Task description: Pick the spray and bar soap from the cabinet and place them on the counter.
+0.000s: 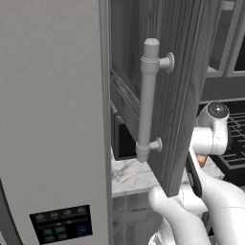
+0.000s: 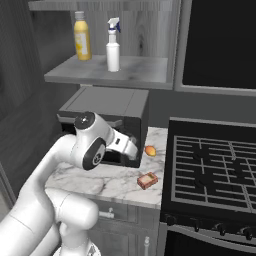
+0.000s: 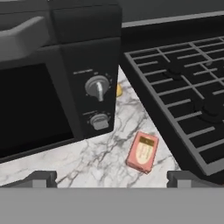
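The bar soap (image 2: 147, 180) lies flat on the white marble counter (image 2: 107, 185), between the microwave and the stovetop. In the hand view the bar soap (image 3: 142, 152) shows salmon pink with a cream and brown label, just ahead and a little right of my gripper (image 3: 113, 179). The gripper is open with nothing between its fingers and hovers over the counter (image 3: 96, 162). The spray (image 2: 113, 45), a white bottle with a blue trigger, stands upright on the open cabinet's shelf (image 2: 135, 71). The cabinet door (image 1: 179, 72) with its pale bar handle (image 1: 148, 95) is swung open.
A yellow bottle (image 2: 81, 36) stands left of the spray. A dark microwave (image 2: 107, 117) sits under the shelf, with a small yellow-orange thing (image 2: 150, 150) beside it. The black stovetop (image 2: 215, 165) borders the counter on the right. The tall grey fridge (image 1: 48, 119) stands at the left.
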